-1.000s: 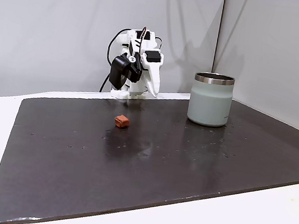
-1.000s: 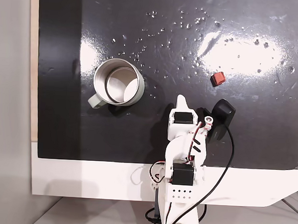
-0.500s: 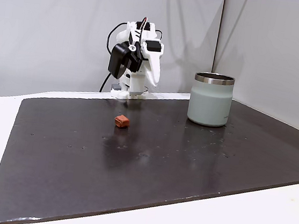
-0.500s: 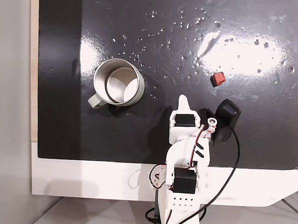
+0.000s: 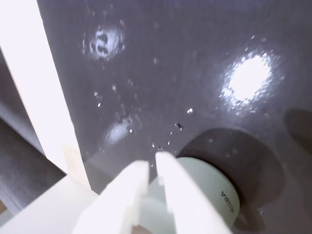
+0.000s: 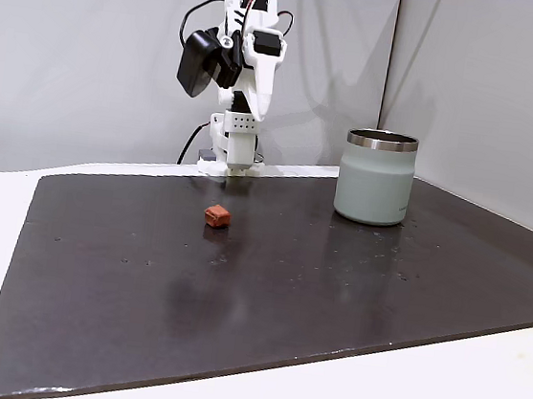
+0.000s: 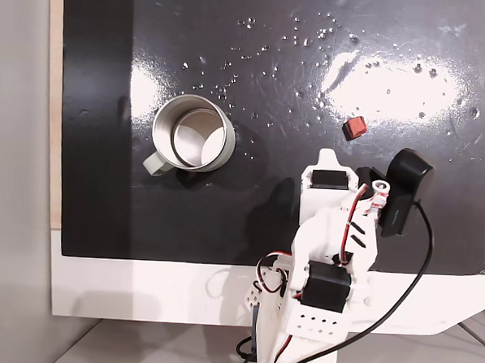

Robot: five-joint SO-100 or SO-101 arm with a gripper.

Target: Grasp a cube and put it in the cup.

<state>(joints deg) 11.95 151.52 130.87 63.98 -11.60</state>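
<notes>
The tiny reddish-brown cube [image 6: 217,216] lies alone on the dark mat, also visible from above [image 7: 356,127]. The pale grey-green cup [image 6: 376,178] with a steel rim stands upright to the right in that fixed view, and its wall [image 7: 155,164] shows at the left from above. My gripper [image 7: 326,156] is raised above the mat near the arm's base, a short way from the cube and touching nothing. In the wrist view the gripper [image 5: 152,158] has its white fingers almost together with nothing between them, and part of the cup [image 5: 209,185] shows below them.
The dark glossy mat [image 6: 285,288] covers most of the white table [image 6: 475,397]. The arm's base [image 6: 230,147] stands at the mat's far edge, against a grey wall. A black cable [image 7: 421,264] loops beside the arm. Bright light glare [image 7: 386,79] sits on the mat.
The arm has lifted up from its folded pose, carrying the gripper and its black camera higher. From above the camera has swung right. Cube and cup have not moved.
</notes>
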